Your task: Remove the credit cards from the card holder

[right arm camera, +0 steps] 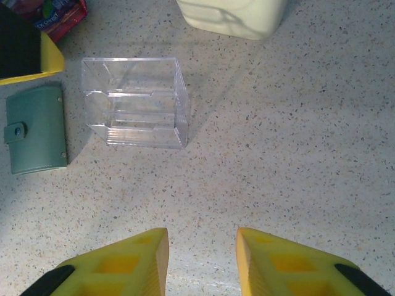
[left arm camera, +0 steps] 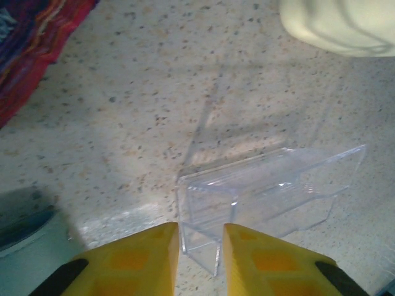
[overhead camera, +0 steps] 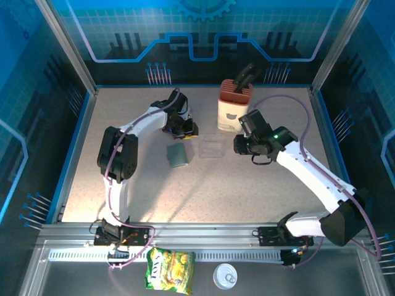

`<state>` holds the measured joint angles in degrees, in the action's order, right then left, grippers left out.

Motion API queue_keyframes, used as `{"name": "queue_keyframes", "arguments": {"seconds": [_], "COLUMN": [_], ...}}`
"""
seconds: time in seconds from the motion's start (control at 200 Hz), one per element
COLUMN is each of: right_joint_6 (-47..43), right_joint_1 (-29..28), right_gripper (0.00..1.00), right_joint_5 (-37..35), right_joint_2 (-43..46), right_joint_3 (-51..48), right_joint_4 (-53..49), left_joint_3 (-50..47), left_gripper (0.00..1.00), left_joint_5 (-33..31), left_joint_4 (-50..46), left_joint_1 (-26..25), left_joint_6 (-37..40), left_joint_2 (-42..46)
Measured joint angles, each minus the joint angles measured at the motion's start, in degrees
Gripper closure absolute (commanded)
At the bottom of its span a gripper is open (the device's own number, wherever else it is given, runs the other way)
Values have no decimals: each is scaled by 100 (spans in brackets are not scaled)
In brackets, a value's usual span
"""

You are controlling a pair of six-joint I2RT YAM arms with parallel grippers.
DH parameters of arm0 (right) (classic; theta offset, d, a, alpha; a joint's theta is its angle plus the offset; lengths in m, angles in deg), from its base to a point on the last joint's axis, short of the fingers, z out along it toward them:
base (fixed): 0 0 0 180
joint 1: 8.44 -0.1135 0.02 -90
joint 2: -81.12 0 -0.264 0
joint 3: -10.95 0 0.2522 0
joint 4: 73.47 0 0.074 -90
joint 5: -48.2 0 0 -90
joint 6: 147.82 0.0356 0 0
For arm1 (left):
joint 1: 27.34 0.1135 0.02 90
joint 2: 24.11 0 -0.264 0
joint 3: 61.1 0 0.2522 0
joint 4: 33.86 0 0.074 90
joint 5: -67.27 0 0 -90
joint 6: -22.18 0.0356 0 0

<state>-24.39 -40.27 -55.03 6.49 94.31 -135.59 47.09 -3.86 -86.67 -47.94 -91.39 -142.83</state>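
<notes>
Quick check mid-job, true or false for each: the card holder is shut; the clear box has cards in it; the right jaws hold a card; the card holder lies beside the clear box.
1. The card holder is shut: true.
2. The clear box has cards in it: false, it is empty.
3. The right jaws hold a card: false, they stand apart with nothing between them.
4. The card holder lies beside the clear box: true, flat on the table, with a gap between them.
</notes>
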Motion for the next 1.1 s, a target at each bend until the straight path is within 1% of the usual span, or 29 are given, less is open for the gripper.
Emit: {"name": "queue_keyframes", "arguments": {"seconds": [0.13,0.25,0.335,0.41,0.545,0.7,0.87,1.101], "right_joint_6": [0,-2,0,0,-2,0,0,0], "right_joint_1": [0,0,0,0,-4,-11,-15,-37], "right_gripper": [66,66,66,66,66,66,65,65], "right_joint_5": [0,15,17,17,17,17,22,20], "right_joint_2": [-2,-52,-76,-76,-76,-76,-28,212], "right_joint_3": [-11,-11,-11,-11,-11,-22,-111,-208], "right_joint_4": [0,0,-2,0,0,-4,-7,-11], "left_joint_3": [0,2,2,-9,-173,-623,-1185,-1976], "left_gripper": [77,77,78,76,61,55,35,24], "left_joint_5": [-13,-28,-146,-240,-437,-682,-907,-1126], "left_joint_4": [-101,-138,-238,-339,-400,-442,-570,-621], "left_joint_1": [-2,-17,-17,-15,7,127,385,507], "left_joint_6": [7,42,127,177,358,474,608,654], "left_joint_2": [-63,-299,-492,-570,-522,-149,289,911]}}
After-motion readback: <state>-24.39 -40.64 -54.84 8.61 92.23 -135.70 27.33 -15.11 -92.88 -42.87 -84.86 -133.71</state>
